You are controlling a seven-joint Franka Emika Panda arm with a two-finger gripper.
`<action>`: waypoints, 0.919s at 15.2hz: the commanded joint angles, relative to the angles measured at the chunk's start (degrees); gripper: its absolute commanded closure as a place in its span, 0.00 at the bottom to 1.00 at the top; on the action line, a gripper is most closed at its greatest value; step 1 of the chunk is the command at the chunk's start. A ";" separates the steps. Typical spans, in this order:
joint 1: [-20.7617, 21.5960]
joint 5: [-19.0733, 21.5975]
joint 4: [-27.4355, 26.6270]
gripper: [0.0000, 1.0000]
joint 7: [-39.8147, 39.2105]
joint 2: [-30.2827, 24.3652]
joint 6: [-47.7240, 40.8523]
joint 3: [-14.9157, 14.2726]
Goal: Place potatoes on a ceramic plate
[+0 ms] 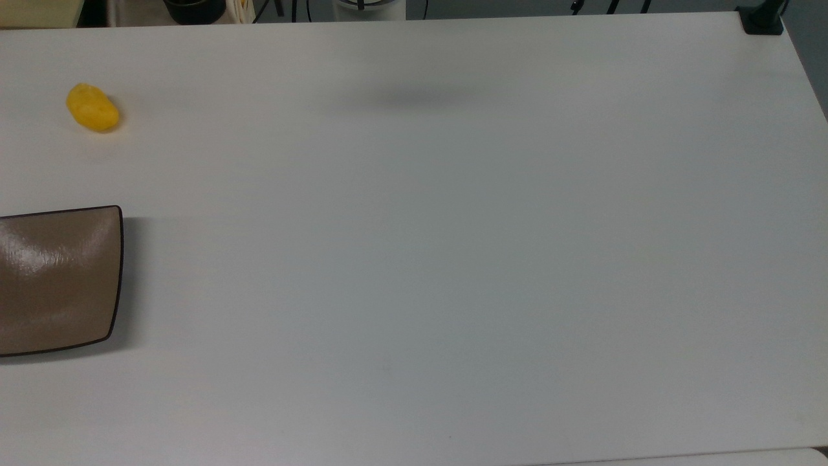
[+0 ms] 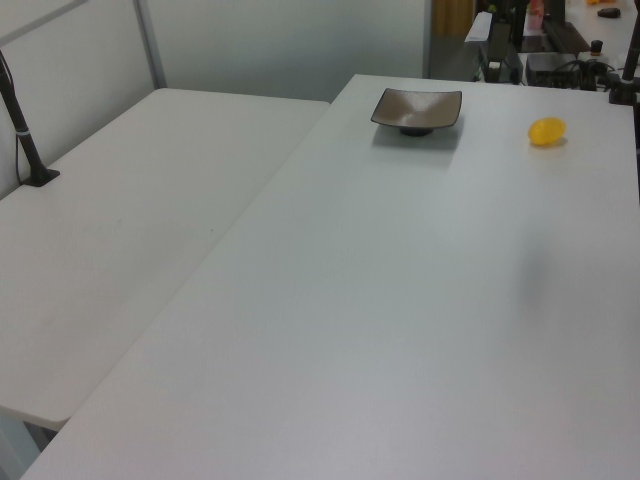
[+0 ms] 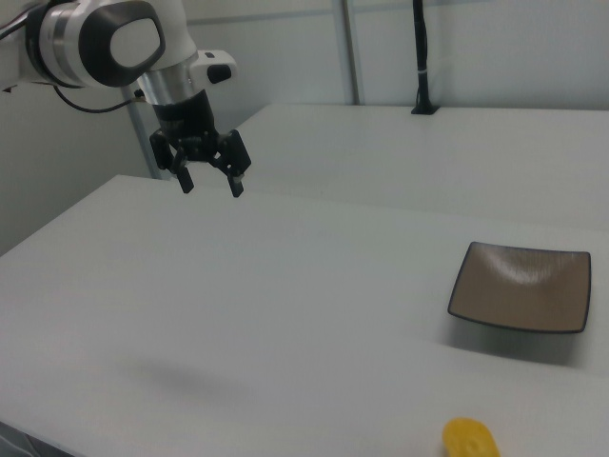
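A small yellow potato (image 1: 92,107) lies on the white table near the top view's upper left. It also sits at the left view's far right (image 2: 547,131) and at the right view's bottom edge (image 3: 470,440). The tan-brown ceramic plate (image 1: 58,278) rests empty at the top view's left edge, apart from the potato, and appears as the plate (image 2: 418,108) and the plate (image 3: 521,286) in the side views. My gripper (image 3: 210,182) hangs open high above the table at the right view's upper left, far from both, with nothing between its fingers.
A second white table (image 2: 120,220) adjoins on the left view's left. A black clamp and pole (image 1: 762,19) stand at the top view's upper right corner. Clutter and cables (image 2: 560,50) sit beyond the far table edge.
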 commanded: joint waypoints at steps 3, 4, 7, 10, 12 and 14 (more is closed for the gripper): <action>0.17 0.30 -0.56 0.00 -0.70 -0.98 0.10 -0.28; 0.17 0.30 -0.56 0.00 -0.70 -1.07 0.01 -0.19; 0.17 0.30 -0.56 0.00 -0.70 -0.98 0.01 -0.19; 0.17 0.30 -0.56 0.00 -0.96 -1.07 -0.17 -0.19; 0.08 0.30 -0.56 0.00 -1.13 -1.07 -0.77 -0.19; 0.08 0.30 -0.47 0.00 -1.57 -1.25 -2.70 -0.19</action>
